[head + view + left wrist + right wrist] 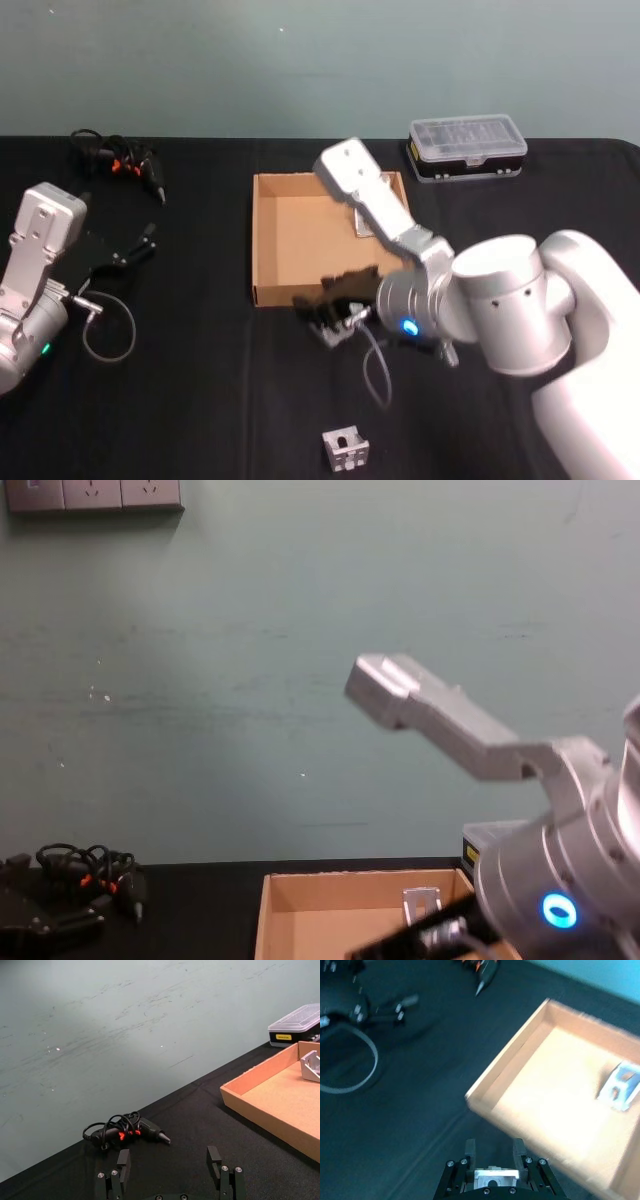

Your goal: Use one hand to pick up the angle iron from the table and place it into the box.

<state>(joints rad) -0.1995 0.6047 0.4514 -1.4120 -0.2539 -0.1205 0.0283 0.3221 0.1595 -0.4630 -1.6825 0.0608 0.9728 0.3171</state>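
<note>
My right gripper [328, 308] hangs just in front of the near wall of the brown cardboard box [268, 240] and is shut on a silver angle iron [338, 330]. In the right wrist view that angle iron [495, 1176] sits between the black fingers [470, 1148], with the box [520, 1067] just beyond. A second angle iron [622, 1085] lies inside the box [300, 912] at its far right, also visible as the upright piece [420, 904]. A third angle iron [346, 450] rests on the black table [200, 400] near its front edge. My left gripper [170, 1165] is parked open at the left.
A black and orange corded tool [120, 160] lies at the back left of the table. A clear-lidded plastic case [467, 147] stands behind the box to the right. A loop of grey cable [108, 325] hangs beside the left arm [35, 270].
</note>
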